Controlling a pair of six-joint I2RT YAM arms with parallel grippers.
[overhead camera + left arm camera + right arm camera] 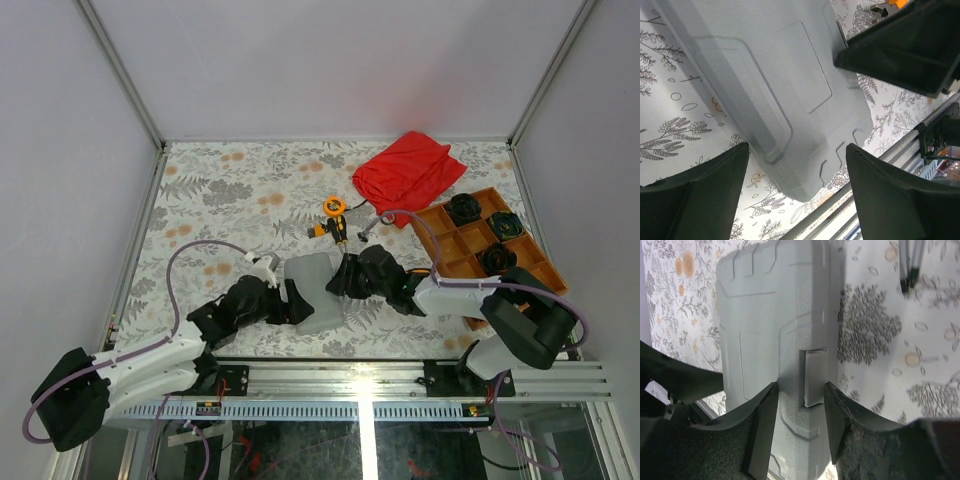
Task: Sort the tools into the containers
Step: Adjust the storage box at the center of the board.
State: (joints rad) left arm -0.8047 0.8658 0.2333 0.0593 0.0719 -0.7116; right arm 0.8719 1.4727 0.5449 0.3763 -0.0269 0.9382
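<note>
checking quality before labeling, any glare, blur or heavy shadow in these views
Top external: sharp, one bright glare streak on the aluminium rail. Left wrist: grey case looks soft and low in contrast. Right wrist: case texture crisp, its right edge evenly lit, thin shafts at top right blurred.

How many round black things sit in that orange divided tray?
3 round black parts: two in the orange tray's far compartments, one a row nearer. The right arm covers its near corner, so more may be hidden.
</note>
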